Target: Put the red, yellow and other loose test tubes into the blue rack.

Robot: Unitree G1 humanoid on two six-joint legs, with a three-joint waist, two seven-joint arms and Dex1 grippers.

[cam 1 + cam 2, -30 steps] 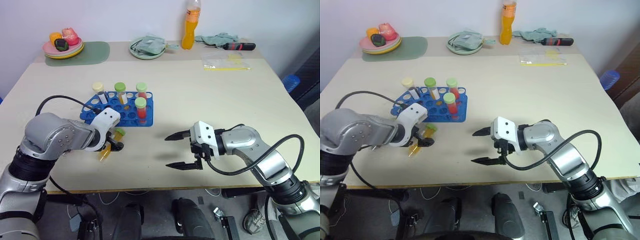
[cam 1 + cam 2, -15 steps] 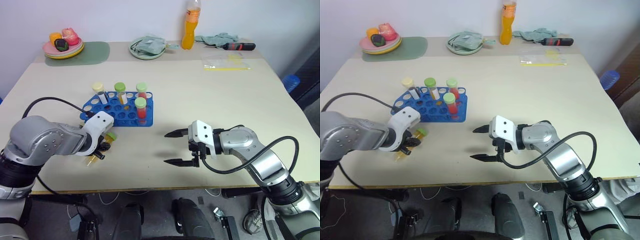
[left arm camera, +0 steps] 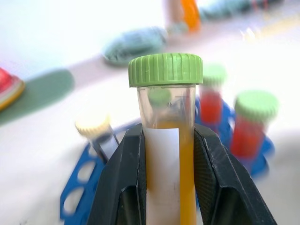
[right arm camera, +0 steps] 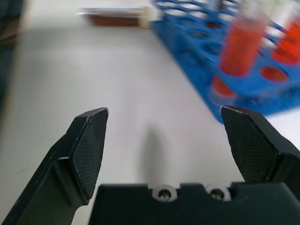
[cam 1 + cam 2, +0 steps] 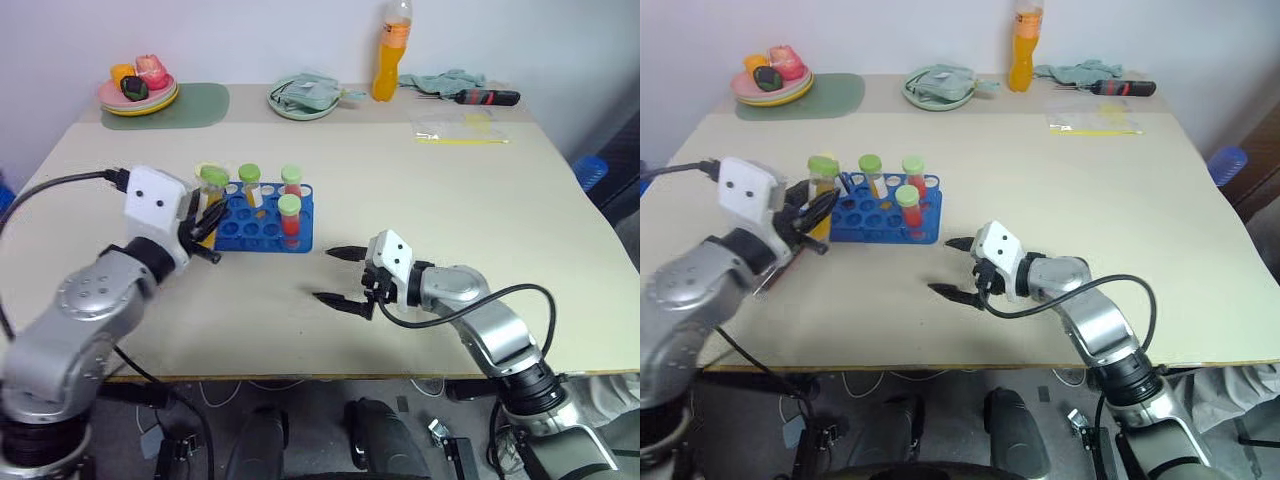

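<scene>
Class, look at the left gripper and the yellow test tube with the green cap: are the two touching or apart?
Touching. In the left wrist view the left gripper has both black fingers pressed against the sides of the yellow test tube, holding it upright.

blue rack (image 5: 262, 220), green-capped yellow tube (image 3: 168, 154), black jaws

Clear plastic tube (image 3: 168, 154), ribbed cap (image 3: 165, 69); textured matt tool pads (image 4: 91, 145).

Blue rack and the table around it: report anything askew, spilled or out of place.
A dark brown tube with a cream cap lies on its side on the table beside the blue rack, while the red tubes stand upright in its holes. Nothing looks spilled.
</scene>
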